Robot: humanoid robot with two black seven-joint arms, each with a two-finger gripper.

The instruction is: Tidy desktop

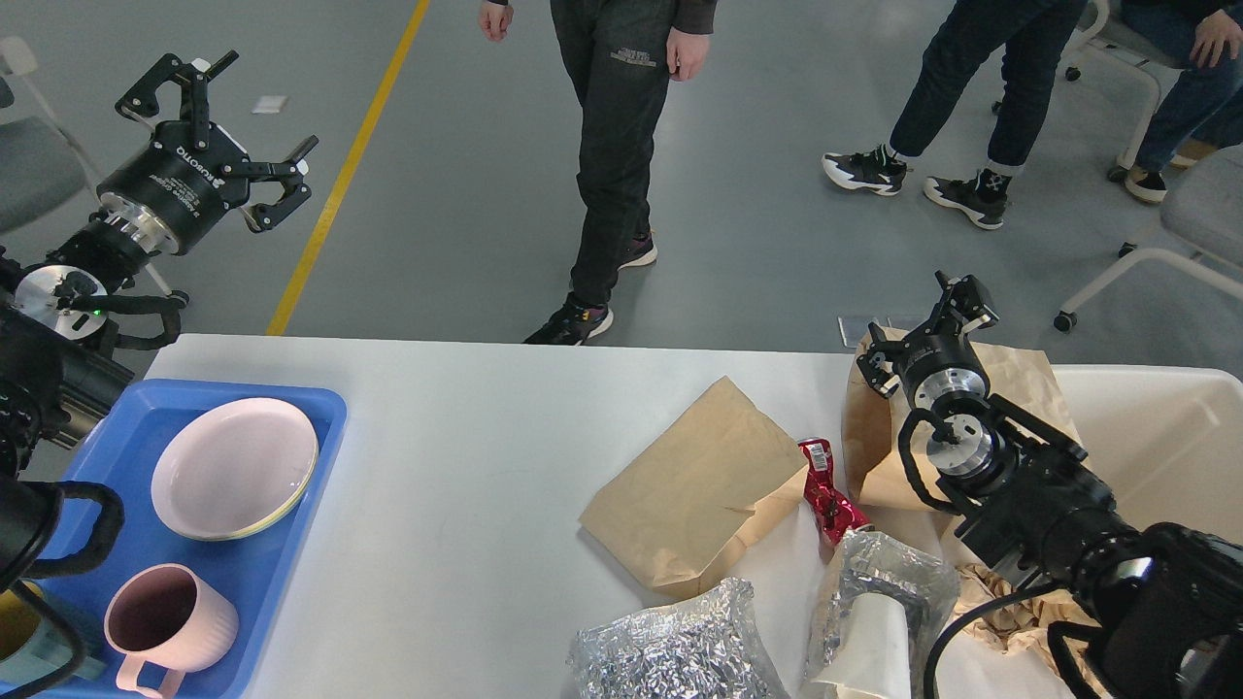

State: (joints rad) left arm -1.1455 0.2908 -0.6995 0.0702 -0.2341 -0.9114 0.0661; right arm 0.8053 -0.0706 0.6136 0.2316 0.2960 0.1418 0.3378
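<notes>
The white desktop [466, 427] fills the lower view. On its right part lie a flat brown paper bag [689, 485], a red wrapper [830, 495], two crumpled foil bags [670, 650] [884, 582], a white paper cup [869, 650] and crumpled brown paper [1010, 602]. My right gripper [918, 325] hovers at the top edge of an upright brown bag [869, 437], fingers spread, with nothing seen between them. My left gripper [257, 112] is raised beyond the table's far left corner, open and empty.
A blue tray [282, 573] at the left front holds a pink plate [233, 466], a pink mug [165, 621] and a teal mug [15, 631], partly behind my left arm. A cream bin [1165, 437] stands at the right. People walk past behind the table.
</notes>
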